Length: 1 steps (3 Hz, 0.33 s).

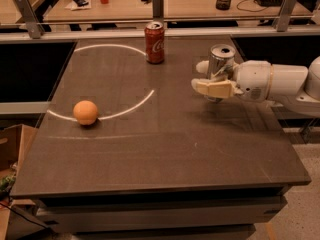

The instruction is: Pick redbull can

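1. The tall, slim silver-grey metal redbull can [220,59] is upright at the right side of the dark table [165,154], well apart from the short red cola can [154,42] and the orange ball [85,112].
2. The white two-finger gripper [204,77] pinches the can between both fingers.
3. The grasp looks made; the lift is already under way.

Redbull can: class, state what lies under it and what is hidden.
Below the redbull can lies the dark table. The claw, at the table's right side, grips the can; its near finger hides part of the can's side, but the base shows below it, clear of the table.
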{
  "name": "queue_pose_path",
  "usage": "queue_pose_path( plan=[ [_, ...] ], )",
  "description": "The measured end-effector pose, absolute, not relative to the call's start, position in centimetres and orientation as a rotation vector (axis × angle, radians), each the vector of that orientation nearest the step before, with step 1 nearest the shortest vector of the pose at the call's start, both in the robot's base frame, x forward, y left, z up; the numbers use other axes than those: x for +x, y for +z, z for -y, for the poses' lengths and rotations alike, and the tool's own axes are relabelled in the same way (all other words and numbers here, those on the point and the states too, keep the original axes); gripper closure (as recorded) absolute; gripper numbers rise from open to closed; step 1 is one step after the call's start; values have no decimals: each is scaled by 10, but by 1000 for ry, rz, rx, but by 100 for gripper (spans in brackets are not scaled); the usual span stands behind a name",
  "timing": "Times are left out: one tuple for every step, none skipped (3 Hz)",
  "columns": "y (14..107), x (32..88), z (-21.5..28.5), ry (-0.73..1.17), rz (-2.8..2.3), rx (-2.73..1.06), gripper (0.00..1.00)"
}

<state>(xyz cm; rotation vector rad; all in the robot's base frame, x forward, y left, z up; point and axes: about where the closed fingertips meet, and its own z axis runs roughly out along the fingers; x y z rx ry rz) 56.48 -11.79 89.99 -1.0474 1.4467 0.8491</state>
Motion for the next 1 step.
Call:
queue_pose_path(
  plan=[
    [903,566,118,848,-1446,-1046,100]
  ],
)
